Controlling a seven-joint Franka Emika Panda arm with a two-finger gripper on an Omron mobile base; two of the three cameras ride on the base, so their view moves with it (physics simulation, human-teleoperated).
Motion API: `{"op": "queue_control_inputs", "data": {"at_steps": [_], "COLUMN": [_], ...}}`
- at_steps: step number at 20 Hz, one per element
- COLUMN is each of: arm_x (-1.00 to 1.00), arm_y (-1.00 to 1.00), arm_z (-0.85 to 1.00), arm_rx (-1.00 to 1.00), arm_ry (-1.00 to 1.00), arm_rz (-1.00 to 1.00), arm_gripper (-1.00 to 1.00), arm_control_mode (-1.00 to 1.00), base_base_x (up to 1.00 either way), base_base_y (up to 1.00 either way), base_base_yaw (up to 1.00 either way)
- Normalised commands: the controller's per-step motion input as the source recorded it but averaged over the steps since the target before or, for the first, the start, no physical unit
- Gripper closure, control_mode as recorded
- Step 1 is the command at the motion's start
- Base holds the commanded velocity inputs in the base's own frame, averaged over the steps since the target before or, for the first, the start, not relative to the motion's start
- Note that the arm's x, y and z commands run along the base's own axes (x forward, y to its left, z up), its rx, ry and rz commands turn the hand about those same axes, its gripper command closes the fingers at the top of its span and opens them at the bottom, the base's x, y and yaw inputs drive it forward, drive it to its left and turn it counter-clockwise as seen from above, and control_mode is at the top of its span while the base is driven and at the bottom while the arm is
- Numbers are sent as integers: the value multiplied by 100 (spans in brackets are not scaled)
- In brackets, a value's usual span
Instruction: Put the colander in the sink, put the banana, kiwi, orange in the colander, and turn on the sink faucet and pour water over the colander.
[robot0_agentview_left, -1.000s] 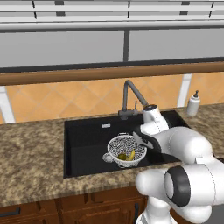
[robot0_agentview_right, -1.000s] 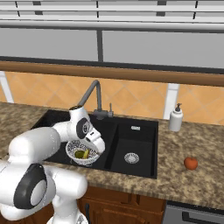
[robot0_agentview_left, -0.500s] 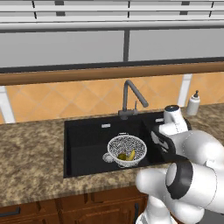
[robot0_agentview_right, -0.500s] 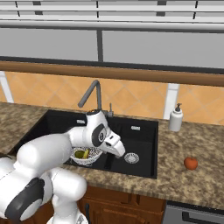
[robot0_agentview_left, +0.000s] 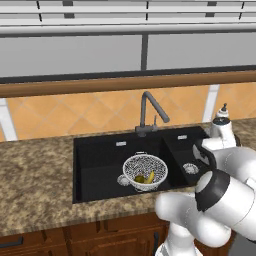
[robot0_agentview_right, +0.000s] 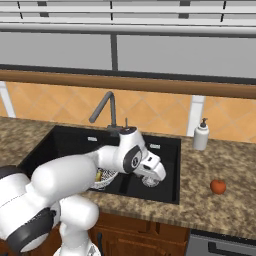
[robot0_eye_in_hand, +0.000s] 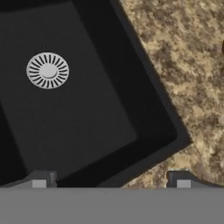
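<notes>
A: Where's the gripper (robot0_eye_in_hand: 111, 179) now?
B: Over the small basin of the sink (robot0_agentview_left: 100, 155), fingers spread wide with nothing between them, and the silver drain (robot0_eye_in_hand: 47, 70) is below.
A: And the colander (robot0_agentview_left: 145, 171)?
B: In the large basin, in front of the sink faucet (robot0_agentview_left: 150, 112), with the banana (robot0_agentview_left: 149, 177) inside beside a dark fruit I can't make out.
A: The orange (robot0_agentview_right: 217, 186)?
B: On the counter (robot0_agentview_right: 220, 210) right of the sink, well apart from it, in front of the soap bottle (robot0_agentview_right: 201, 135).

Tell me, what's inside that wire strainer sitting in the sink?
The strainer holds a yellow banana and a greenish kiwi. Anything lying under them is hidden.
</notes>
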Motion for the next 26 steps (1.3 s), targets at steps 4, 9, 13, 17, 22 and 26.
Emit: {"op": "queue_control_inputs", "data": {"at_steps": [4, 9, 13, 17, 22, 26], "arm_x": [0, 0, 0, 0, 2, 8], "arm_y": [-74, -81, -66, -65, -53, -44], "arm_z": [16, 9, 6, 0, 0, 0], "arm_rx": [0, 0, 1, 1, 3, 3], "arm_ry": [0, 0, 0, 0, 0, 0], "arm_rz": [0, 0, 0, 0, 0, 0], "arm_gripper": [-100, -100, -100, -100, -100, -100], "arm_control_mode": [-100, -100, -100, -100, -100, -100], "base_base_x": [0, 0, 0, 0, 0, 0], "base_base_y": [0, 0, 0, 0, 0, 0], "base_base_yaw": [0, 0, 0, 0, 0, 0]}}
